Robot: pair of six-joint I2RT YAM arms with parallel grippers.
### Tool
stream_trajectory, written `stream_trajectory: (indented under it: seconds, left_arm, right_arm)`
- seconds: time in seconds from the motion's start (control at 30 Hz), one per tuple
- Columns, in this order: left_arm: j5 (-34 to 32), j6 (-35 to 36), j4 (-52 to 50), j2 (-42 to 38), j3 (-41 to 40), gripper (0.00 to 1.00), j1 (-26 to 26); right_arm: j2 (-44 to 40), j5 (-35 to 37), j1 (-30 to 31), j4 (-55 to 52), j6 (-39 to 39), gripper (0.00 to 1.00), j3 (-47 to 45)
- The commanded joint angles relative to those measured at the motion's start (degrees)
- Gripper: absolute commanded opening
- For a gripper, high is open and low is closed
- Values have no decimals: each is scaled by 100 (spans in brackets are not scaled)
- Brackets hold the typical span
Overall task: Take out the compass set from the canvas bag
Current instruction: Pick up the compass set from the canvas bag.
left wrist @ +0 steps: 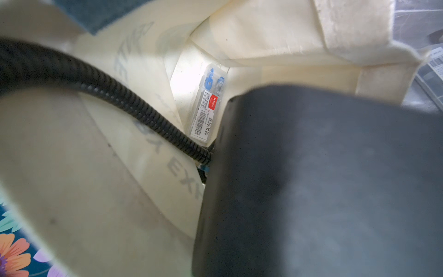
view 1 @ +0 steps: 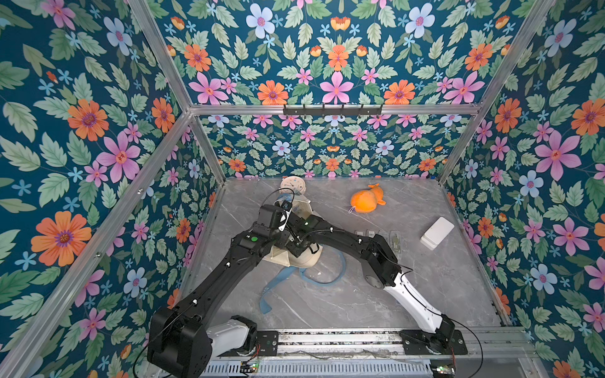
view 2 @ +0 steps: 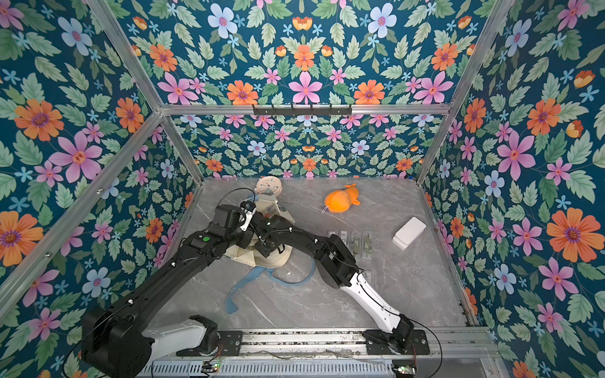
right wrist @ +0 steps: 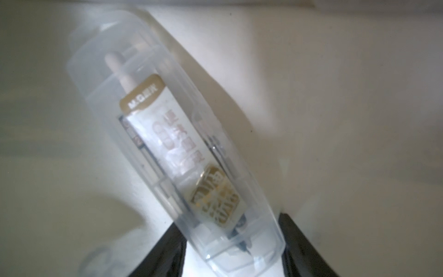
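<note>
Left gripper: jaws closed, at the raised rim of the canvas bag; fingers hidden, so what they pinch cannot be told
Canvas bag: crumpled on the grey marble table, left of centre, under both arms in both top views; mouth raised and open; blue straps lie loose on the table on the robot's side
Bag interior, left wrist view: a clear case with blue parts, a red label and a barcode lies on the cream fabric, just beside the black body of the right arm
Right gripper: inside the bag; black fingers stand apart on either side of the near end of the compass set; whether they press it cannot be told
Compass set: in its clear case, inside the bag, on cream fabric; whether it is the blue-part case cannot be told
Right of bag: a row of clear cases on the table, then a white box; an orange plush toy farther back
</note>
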Motion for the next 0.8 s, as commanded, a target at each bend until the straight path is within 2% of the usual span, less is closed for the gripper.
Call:
stream_trajectory:
  seconds: [0.0,0.33,0.77]
  left_arm:
    - [874,-94,1236,-11,73,0,-39]
    - [803,-139,1232,-10,80,0,-39]
    - [732,-174,1231,82,133,0,-39]
  right_arm:
    - [-67,35,200,-453,-59,52,-52]
    - [-715,-89,199,-285,-26,40,-466]
    - [-1564,-242,198,-313,245,37,-1259]
